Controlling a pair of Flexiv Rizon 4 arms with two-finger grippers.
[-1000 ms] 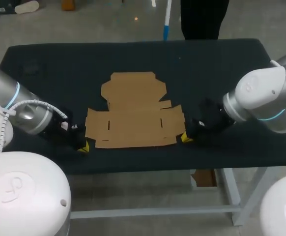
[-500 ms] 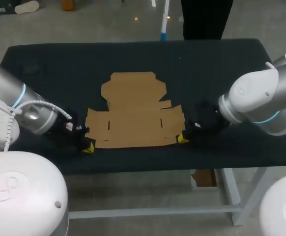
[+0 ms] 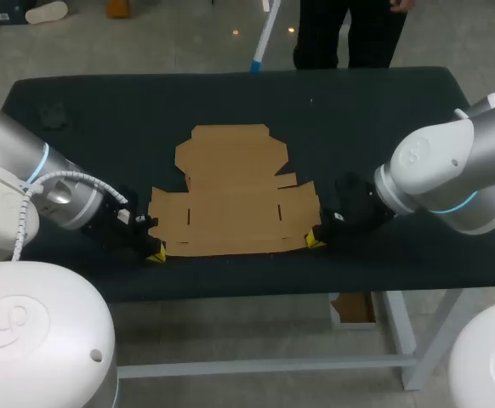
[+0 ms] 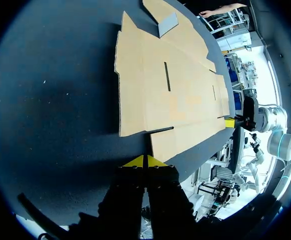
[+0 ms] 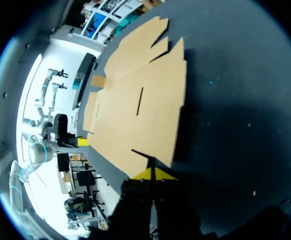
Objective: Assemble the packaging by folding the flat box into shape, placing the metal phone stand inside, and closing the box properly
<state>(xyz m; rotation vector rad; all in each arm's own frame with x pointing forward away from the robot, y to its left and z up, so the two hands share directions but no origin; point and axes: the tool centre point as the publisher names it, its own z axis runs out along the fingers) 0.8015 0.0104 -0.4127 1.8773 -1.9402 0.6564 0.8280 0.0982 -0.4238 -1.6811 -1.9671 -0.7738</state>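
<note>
Flat box [image 3: 233, 200] lies unfolded in the middle of the dark bench [image 3: 375, 110], brown card, every flap but one small one down flat. Left claw [image 3: 156, 253] sits low at the card's lower-left corner, yellow tips clenched together with nothing between them. Right claw [image 3: 313, 241] sits low at the lower-right corner, tips likewise pressed tight, empty. Both are just beside the card's near edge; contact cannot be told

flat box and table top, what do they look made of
Flat box: plain brown cardboard, matte, going by its cut slots and crease lines. Table top: dark matte covering with pale specks, possibly cloth or rubber mat; cannot tell.
</note>
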